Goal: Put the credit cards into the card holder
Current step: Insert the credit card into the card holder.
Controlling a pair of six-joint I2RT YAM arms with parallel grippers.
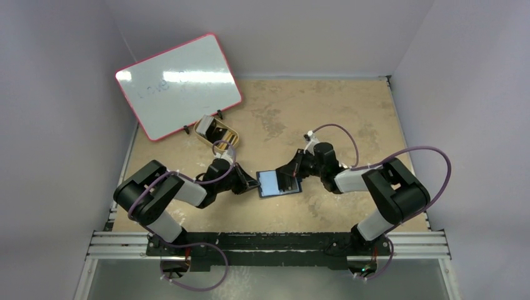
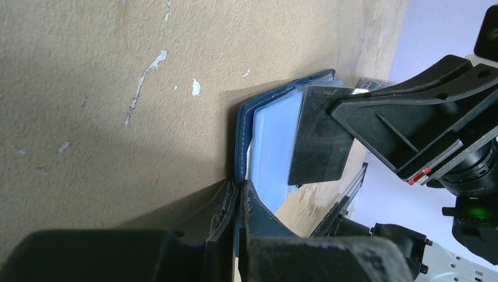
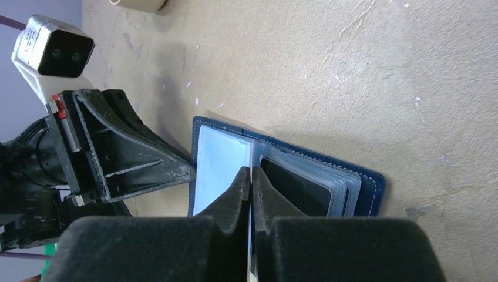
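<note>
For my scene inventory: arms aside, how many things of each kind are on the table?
card holder: 1
credit card, showing in a pocket: 1
gold tin: 1
whiteboard: 1
Total: 4

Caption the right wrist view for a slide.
Right gripper pinches a clear leaf of the open wallet, a dark card sleeved beside it; left gripper grips the wallet's edge.

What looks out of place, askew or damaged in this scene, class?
Nothing is spilled. The table is worn, with white chips in its tan surface near the card holder. The whiteboard at the far left sits skewed to the table's edges, and the gold tin beside it lies open.
</note>
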